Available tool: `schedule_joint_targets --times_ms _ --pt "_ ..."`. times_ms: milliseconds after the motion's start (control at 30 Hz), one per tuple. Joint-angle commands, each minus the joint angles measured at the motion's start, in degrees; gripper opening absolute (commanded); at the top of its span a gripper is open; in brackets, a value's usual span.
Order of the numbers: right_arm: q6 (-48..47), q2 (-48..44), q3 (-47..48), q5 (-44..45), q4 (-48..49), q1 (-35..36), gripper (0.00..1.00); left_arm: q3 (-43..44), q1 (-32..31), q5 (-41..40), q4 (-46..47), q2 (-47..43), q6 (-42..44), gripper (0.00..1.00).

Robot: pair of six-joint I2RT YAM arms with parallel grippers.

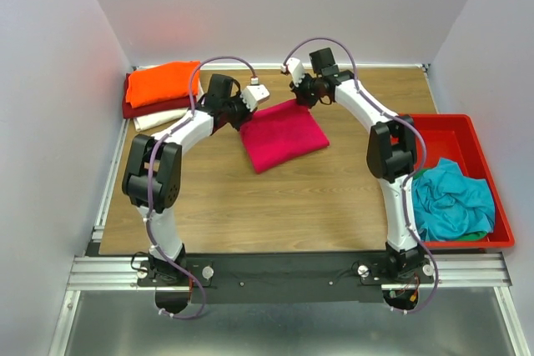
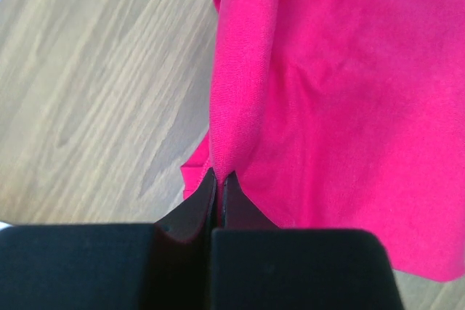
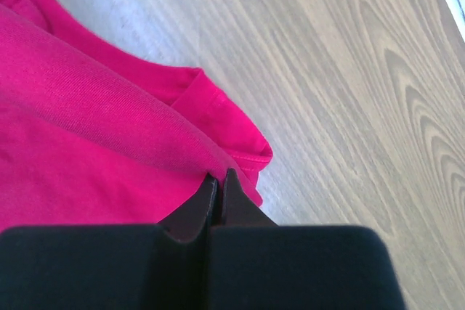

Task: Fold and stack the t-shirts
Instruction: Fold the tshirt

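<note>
Wood-grain tabletop [image 1: 250, 206] between pale walls filled my screens. I saw the bright pink-red cloth t-shirt [image 1: 284, 135] lying folded around mid-table, towards the far side. My left tool [image 2: 219, 179] was pinched together on a fold at its left edge. My right tool [image 3: 219, 178] was clamped on a fold by the hemmed edge at its far corner. At far left sat a folded stack: an orange shirt [image 1: 163, 82] on a dark red shirt [image 1: 132, 108] on a cream shirt [image 1: 158, 120]. A crumpled teal shirt [image 1: 450, 198] lay in the red plastic tray [image 1: 467, 127] at right.
</note>
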Motion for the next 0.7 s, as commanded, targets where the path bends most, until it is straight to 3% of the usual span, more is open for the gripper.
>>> schedule_joint_targets --times_ms 0,67,100,167,200,267,300,367,433,600,667 --pt "4.0 2.49 3.17 2.74 3.57 -0.18 0.05 2.58 1.85 -3.83 1.58 3.67 -4.15 0.0" --pt "6.71 3.01 3.53 3.7 6.19 -0.18 0.15 4.16 2.98 -8.47 2.46 5.85 -8.18 0.04" --pt "8.29 3.02 3.44 5.97 7.6 -0.18 0.27 6.26 3.34 -10.58 2.47 6.65 -12.29 0.28" --pt "13.55 2.58 1.08 12.29 12.94 -0.1 0.5 7.85 4.04 -16.81 3.16 7.27 -15.74 0.46" --pt "18.11 1.88 0.46 18.24 17.76 -0.1 0.6 8.82 4.74 -19.62 4.65 6.67 -18.98 0.63" --pt "20.51 0.74 -1.65 23.46 22.17 -0.1 0.66 9.53 5.19 -24.12 6.15 3.61 -20.06 0.79" --pt "25.05 -0.84 -2.7 28.71 23.33 -0.1 0.78 9.62 5.28 -24.74 7.9 2.45 -20.59 0.95" --pt "25.8 -2.69 -5.85 27.89 23.61 -0.62 0.81 9.88 5.36 -25.73 8.35 -1.58 -21.29 0.95" --pt "27.73 -7.06 -8.94 20.97 23.43 -1.32 0.86 9.53 5.8 -23.71 7.49 -3.88 -23.57 0.95" --pt "21.41 -18.59 -25.6 -15.36 18.34 -4.66 0.87 0.94 6.86 -9.75 4.05 -11.08 -33.15 0.95" --pt "20.53 -23.67 -29.76 -20.18 16.76 -5.45 0.87 -3.28 6.86 -5.79 5.36 -13.71 -36.74 0.95"
